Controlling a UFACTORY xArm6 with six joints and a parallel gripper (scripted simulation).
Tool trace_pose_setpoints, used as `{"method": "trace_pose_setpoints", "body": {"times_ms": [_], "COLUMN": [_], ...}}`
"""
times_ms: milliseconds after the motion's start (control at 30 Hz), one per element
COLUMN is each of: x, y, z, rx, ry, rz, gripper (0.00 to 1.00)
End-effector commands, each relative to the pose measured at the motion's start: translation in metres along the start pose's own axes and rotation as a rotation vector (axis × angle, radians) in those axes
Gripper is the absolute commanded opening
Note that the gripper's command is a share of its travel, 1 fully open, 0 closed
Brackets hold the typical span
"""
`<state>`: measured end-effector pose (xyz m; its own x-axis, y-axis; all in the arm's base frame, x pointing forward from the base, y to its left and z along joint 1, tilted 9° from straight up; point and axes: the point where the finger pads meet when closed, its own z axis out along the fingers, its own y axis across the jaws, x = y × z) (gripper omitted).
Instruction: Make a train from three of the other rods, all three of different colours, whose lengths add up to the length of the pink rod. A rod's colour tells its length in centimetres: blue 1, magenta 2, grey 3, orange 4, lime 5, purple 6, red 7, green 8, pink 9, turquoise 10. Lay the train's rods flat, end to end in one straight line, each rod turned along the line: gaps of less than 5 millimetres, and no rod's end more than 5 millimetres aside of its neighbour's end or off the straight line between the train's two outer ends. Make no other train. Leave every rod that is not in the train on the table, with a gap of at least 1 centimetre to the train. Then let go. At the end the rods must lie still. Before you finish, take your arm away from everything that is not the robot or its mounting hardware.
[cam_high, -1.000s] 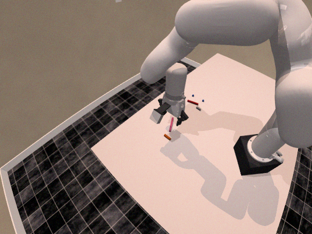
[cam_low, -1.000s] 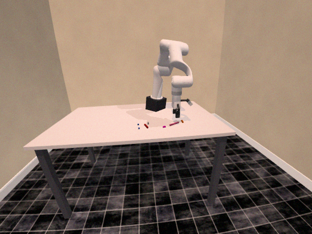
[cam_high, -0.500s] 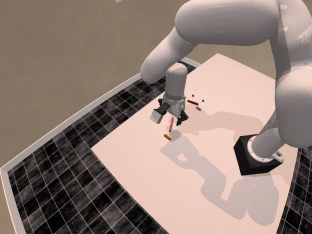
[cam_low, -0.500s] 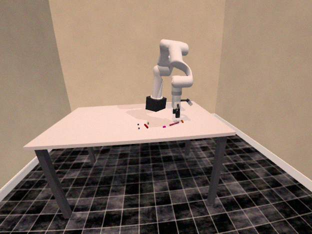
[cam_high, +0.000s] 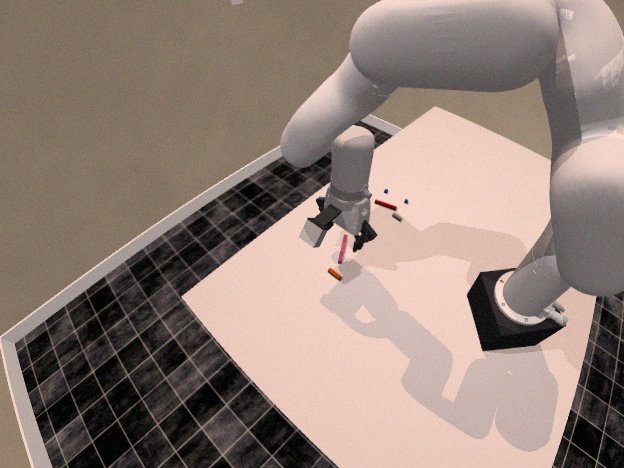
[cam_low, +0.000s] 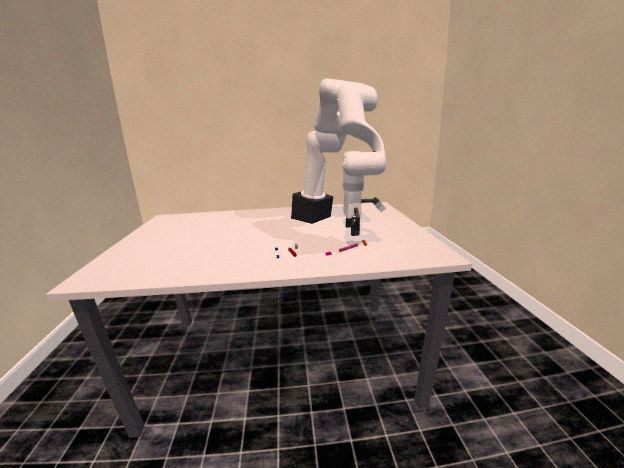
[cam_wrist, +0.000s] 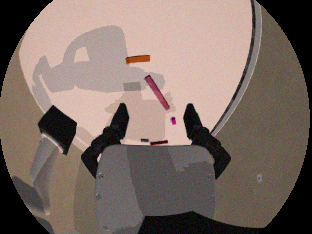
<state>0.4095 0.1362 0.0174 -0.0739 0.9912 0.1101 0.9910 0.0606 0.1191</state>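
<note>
So the two-fingered black gripper (cam_high: 341, 232) (cam_low: 355, 232) (cam_wrist: 156, 110) is wide open with nothing between its fingers, hanging above the table off the end of the smooth white robot arm (cam_high: 351, 161) (cam_low: 363, 163). Below it lies the long, slim pink rod (cam_high: 342, 249) (cam_low: 348, 247) (cam_wrist: 157, 92), flat on the pale pinkish table (cam_high: 282, 322) (cam_low: 201, 261) (cam_wrist: 200, 45). Near one end of that is a short orange rod (cam_high: 334, 274) (cam_low: 364, 242) (cam_wrist: 138, 59), turned at a different angle, and near the other end sits a stubby magenta rod (cam_low: 328, 253) (cam_wrist: 173, 121), which the top view doesn't show. Further out there's a longish dark red rod (cam_high: 385, 205) (cam_low: 292, 251) (cam_wrist: 159, 143) with a short grey rod (cam_high: 397, 217) (cam_low: 296, 246) (cam_wrist: 144, 140) just beside it, plus two tiny blue rods (cam_high: 386, 191) (cam_low: 276, 248), apart from each other. My count is seven rods: two blue and one each of pink, orange, magenta, red and grey. They're all lying separately, no train made. Past them, the arm stands on one chunky black base block (cam_high: 478, 322) (cam_low: 302, 209).

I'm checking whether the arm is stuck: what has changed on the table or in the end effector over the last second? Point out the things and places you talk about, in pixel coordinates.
Nothing visibly changed. The open end effector (cam_high: 338, 236) (cam_low: 355, 232) (cam_wrist: 156, 110) stayed above the table (cam_high: 262, 352) (cam_low: 201, 261) (cam_wrist: 210, 55), and no rod was visibly moved, taken hold of or let go.
</note>
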Motion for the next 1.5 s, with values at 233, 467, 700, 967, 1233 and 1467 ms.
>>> {"method": "trace_pose_setpoints", "body": {"times_ms": [233,467,700,967,1233,1467], "x": [0.0,0.0,0.0,0.0,-0.002,-0.01], "y": [0.001,0.001,0.001,0.001,0.002,0.007], "z": [-0.001,-0.001,-0.001,-0.001,-0.001,-0.002], "rx": [-0.003,-0.003,-0.003,-0.003,-0.003,-0.003], "ry": [0.001,0.001,0.001,0.001,0.001,0.001], "rz": [0.0,0.0,0.0,0.0,0.061,0.312], "gripper": [1.0,1.0,1.0,1.0,1.0,1.0]}}
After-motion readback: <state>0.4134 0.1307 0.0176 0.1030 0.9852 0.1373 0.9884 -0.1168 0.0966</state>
